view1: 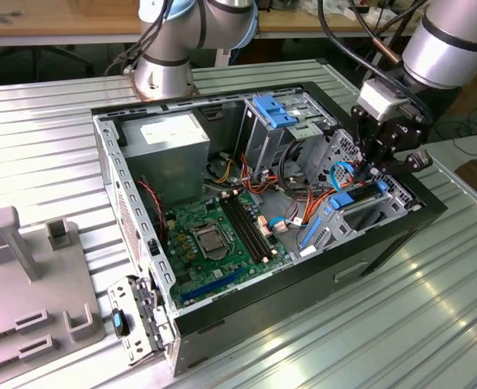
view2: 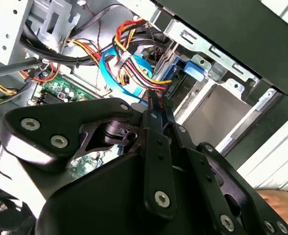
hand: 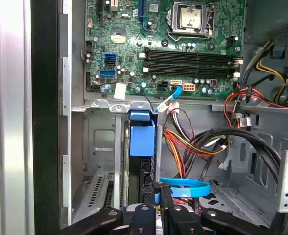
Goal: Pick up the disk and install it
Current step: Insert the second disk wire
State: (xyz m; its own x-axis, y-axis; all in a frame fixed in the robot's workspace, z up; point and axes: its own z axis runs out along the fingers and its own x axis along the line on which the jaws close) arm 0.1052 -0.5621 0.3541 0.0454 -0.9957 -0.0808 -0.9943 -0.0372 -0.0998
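Note:
The disk [hand: 142, 137] stands on edge in the metal drive bay [hand: 100, 147] at the corner of the open computer case [view1: 384, 243], its bright blue carrier frame facing out. In the second wrist view the blue frame of the disk [view2: 185, 72] sits in the bay mouth. My gripper [hand: 156, 188] hangs right over the disk's near end, its black fingers [view2: 156, 110] drawn together. The tips meet the disk's end, slightly to one side. In the exterior view the gripper [view1: 380, 168] reaches into the case at the exterior view's right.
A bundle of red, yellow and black wires [hand: 198, 147] and a flat blue cable [hand: 183, 185] run close beside the bay. The motherboard [view1: 214, 235] and power supply [view1: 169, 138] fill the case. A grey fixture [view1: 27, 267] stands at the exterior view's left.

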